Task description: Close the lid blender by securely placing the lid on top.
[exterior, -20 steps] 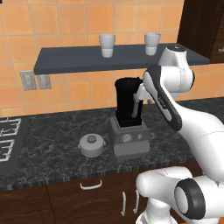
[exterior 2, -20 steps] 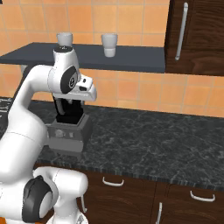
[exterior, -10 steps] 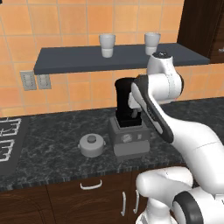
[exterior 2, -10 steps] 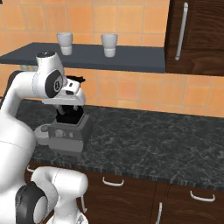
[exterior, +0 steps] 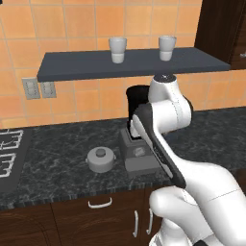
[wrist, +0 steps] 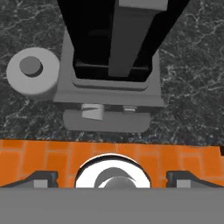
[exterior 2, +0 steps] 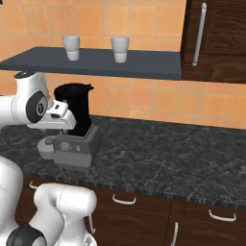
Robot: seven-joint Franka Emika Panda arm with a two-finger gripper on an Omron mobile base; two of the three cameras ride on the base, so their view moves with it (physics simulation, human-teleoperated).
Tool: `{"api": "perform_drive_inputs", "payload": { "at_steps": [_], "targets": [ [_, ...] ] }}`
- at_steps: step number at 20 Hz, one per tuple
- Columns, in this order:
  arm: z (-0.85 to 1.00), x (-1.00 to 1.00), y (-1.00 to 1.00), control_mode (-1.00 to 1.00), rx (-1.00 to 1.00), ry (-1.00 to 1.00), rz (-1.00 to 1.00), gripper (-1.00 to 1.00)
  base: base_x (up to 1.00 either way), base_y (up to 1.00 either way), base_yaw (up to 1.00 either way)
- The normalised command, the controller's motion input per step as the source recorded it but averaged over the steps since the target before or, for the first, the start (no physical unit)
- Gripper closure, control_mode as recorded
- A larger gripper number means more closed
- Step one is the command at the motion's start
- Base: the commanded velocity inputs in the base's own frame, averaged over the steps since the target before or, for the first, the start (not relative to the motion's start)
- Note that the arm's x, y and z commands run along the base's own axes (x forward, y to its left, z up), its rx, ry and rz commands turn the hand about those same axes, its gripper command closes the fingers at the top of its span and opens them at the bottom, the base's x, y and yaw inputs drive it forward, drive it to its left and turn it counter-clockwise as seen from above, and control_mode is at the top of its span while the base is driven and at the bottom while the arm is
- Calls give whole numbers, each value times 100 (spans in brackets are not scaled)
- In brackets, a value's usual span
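Arm (exterior: 163, 129) swung left, now in front of blender (exterior 2: 76, 127).

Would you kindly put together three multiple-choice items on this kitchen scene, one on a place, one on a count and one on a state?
1. Where is the lid?
A. on the blender jar
B. on the counter beside the blender's base
C. on the shelf

2. How many white cups stand on the shelf?
A. one
B. two
C. three

3. What is the state of the blender?
A. open-topped
B. closed with the lid
C. tipped on its side

Answers:
1 B, since the lid rests on the dark counter next to the grey base.
2 B, as two cups show on the shelf in both base views.
3 A, because the jar stands upright with nothing on top.
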Motion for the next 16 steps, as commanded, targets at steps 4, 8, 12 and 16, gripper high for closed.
{"api": "perform_drive_inputs", "payload": {
  "at_steps": [4, 8, 12, 16],
  "targets": [
    [-34, -24, 56, -100, 0, 0, -3, -100, 0, 0, 0],
    [-31, 0, 50, -100, 1, 0, -8, -100, 0, 0, 0],
    [-25, 0, 50, -100, 1, 0, -9, -100, 0, 0, 0],
    [-19, 4, 44, -100, 0, 0, -12, -100, 0, 0, 0]
  ]
}}
